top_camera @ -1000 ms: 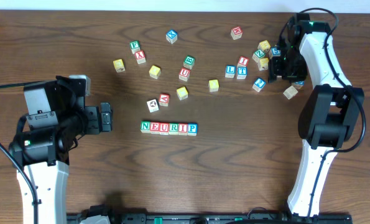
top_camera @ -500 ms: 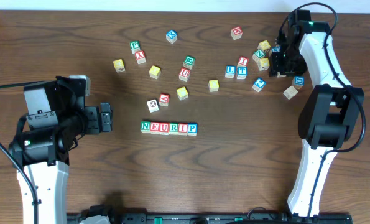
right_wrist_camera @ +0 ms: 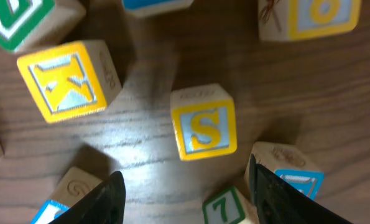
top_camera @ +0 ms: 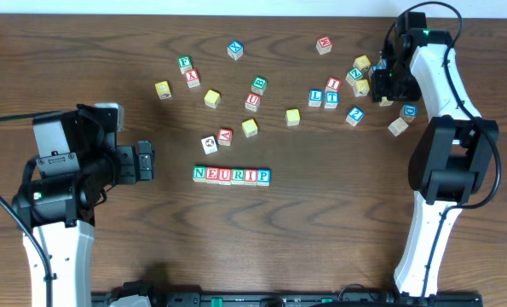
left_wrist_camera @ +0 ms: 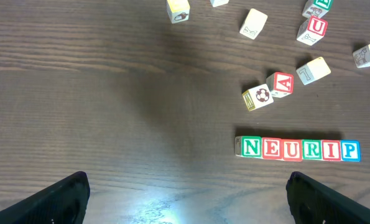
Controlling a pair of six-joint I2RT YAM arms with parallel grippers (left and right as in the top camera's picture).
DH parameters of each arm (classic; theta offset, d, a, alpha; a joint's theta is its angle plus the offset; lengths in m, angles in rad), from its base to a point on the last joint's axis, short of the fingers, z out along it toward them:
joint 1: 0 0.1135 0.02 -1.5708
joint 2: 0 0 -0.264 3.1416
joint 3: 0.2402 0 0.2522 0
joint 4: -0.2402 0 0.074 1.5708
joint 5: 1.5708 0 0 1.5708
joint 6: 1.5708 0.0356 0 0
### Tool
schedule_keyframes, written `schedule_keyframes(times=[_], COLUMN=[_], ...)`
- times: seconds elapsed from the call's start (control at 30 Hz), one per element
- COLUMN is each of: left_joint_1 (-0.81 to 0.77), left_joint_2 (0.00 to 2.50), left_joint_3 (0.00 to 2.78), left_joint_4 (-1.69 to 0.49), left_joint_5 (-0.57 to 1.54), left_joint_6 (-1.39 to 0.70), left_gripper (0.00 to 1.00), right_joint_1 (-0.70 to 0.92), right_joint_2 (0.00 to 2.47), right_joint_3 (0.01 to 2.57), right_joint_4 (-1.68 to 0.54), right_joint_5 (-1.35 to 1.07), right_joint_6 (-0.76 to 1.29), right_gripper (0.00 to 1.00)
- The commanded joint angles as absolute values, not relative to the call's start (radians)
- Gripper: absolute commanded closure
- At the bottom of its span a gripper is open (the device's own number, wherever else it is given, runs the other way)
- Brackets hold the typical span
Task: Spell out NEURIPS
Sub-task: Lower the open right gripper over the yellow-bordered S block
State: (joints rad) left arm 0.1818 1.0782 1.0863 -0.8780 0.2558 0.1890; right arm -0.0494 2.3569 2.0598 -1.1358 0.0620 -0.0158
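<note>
Six wooden cubes stand in a row reading NEURIP (top_camera: 231,175) at the table's middle, and the same NEURIP row (left_wrist_camera: 298,149) shows at the right of the left wrist view. My left gripper (top_camera: 144,162) stays to the left of the row, wide open and empty (left_wrist_camera: 188,202). My right gripper (top_camera: 381,81) hovers over the cluster of cubes at the far right. In the right wrist view a yellow-faced S cube (right_wrist_camera: 204,122) lies just ahead of its open fingertips (right_wrist_camera: 185,199). A green 7 cube (right_wrist_camera: 225,207) sits in the gap by the right finger (right_wrist_camera: 278,196).
A yellow K cube (right_wrist_camera: 66,79) lies left of the S. Loose cubes are scattered behind the row, among them A (left_wrist_camera: 281,84), U (left_wrist_camera: 313,29) and a soccer-ball cube (left_wrist_camera: 257,98). More cubes (top_camera: 325,97) crowd near the right arm.
The right gripper has shifted a little toward the table's far edge over the cluster, uncovering a blue cube beside it. The left arm and the row have not moved.
</note>
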Motion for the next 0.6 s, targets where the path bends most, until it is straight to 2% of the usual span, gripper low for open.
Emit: schedule_keyframes(times=[0.0, 0.57], left_joint_1=[0.185, 0.185], left_joint_2=[1.078, 1.078], left_joint_3=[1.101, 1.101], left_joint_4=[-0.878, -0.878], left_joint_5=[0.252, 0.252], left_joint_6=[0.205, 0.205], left_gripper=[0.01, 0.01], right_joint_1=[-0.053, -0.052], right_joint_2=[2.356, 2.362], right_joint_3=[2.074, 2.072], right_joint_4=[-1.117, -1.056], right_joint_5=[0.084, 0.076], right_joint_6=[-0.032, -0.039], right_gripper=[0.41, 0.41])
